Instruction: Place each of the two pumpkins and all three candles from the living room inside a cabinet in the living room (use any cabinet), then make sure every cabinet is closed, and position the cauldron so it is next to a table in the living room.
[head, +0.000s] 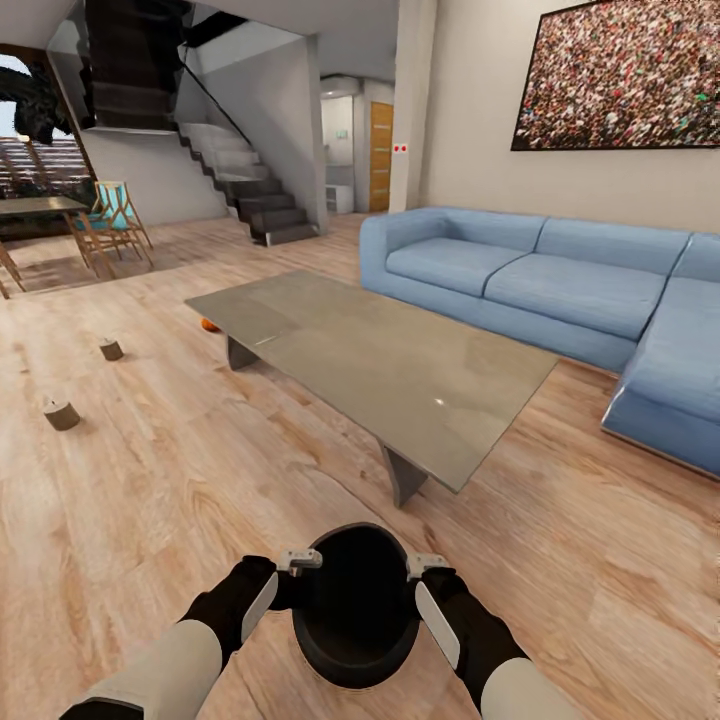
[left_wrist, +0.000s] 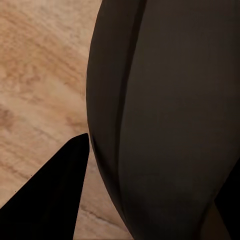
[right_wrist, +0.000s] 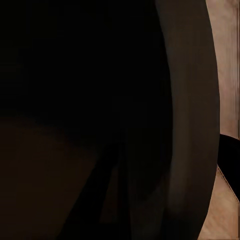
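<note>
The black cauldron (head: 355, 610) hangs low in front of me over the wood floor, mouth up. My left gripper (head: 298, 563) and right gripper (head: 426, 566) are each shut on its rim at opposite sides. The left wrist view shows its dark wall (left_wrist: 170, 125) between the fingers; the right wrist view shows its rim (right_wrist: 192, 125) and dark inside. Two beige candles (head: 61, 413) (head: 110, 348) stand on the floor at the left. One orange pumpkin (head: 208, 324) peeks out behind the table's far left corner. The cabinet, the other pumpkin and the third candle are out of view.
A long, low glass-topped coffee table (head: 400, 370) stands just ahead of the cauldron. A blue corner sofa (head: 560, 280) runs behind it and along the right. Stairs (head: 255, 195) and wooden chairs (head: 112, 225) are far back left. Open floor lies to the left.
</note>
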